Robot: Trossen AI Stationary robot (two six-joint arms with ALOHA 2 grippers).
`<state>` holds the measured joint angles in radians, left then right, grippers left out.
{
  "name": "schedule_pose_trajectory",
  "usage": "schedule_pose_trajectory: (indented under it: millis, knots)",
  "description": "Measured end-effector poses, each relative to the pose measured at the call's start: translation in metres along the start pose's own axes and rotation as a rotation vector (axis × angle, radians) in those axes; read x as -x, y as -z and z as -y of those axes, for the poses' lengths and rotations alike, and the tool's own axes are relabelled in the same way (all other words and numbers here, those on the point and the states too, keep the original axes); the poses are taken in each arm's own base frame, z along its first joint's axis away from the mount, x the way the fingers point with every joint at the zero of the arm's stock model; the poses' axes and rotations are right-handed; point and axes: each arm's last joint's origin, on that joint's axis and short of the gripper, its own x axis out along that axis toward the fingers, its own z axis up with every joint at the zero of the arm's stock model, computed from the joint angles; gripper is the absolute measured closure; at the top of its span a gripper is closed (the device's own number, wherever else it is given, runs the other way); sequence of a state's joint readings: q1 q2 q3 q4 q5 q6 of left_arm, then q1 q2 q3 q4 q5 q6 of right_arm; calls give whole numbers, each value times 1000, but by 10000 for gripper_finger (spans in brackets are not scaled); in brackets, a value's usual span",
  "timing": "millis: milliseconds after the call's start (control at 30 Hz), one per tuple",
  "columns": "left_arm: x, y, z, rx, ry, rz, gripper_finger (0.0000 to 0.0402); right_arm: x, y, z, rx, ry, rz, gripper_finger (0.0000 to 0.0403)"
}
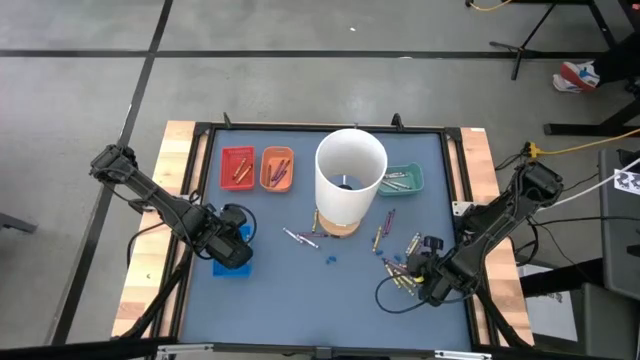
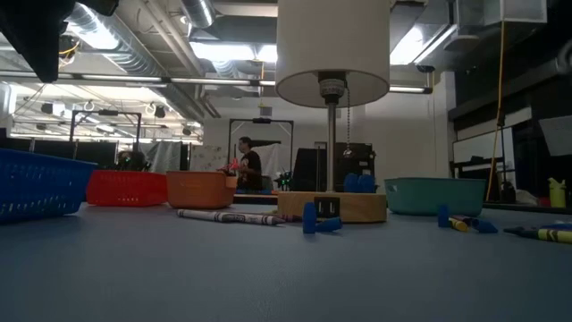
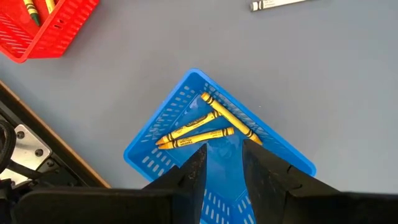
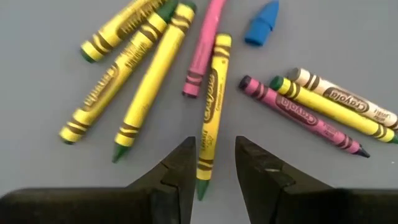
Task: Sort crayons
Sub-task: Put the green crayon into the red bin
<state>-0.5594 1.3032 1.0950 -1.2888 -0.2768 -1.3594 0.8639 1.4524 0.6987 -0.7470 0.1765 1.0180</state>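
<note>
Yellow paper-wrapped wax crayons (image 4: 149, 62) lay scattered on the blue-grey mat at the near right, five counted in the right wrist view. Right gripper (image 4: 211, 163) hovered over them, fingers spread and empty, straddling one yellow-wrapped green-tipped crayon (image 4: 210, 121). Pick step, I'd say; next calls for lowering and pinching that one. Left gripper (image 3: 221, 165) hung parted and empty above the blue slotted plastic tray (image 3: 155, 149), holding three yellow crayons (image 3: 205, 127).
</note>
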Motion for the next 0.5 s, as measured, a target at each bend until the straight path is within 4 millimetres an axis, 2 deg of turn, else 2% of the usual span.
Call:
schedule_pose_trajectory:
  millis: [500]
  knots:
    - [0, 0, 1, 3, 10, 2, 315, -6, 3, 3, -7, -4, -8, 292]
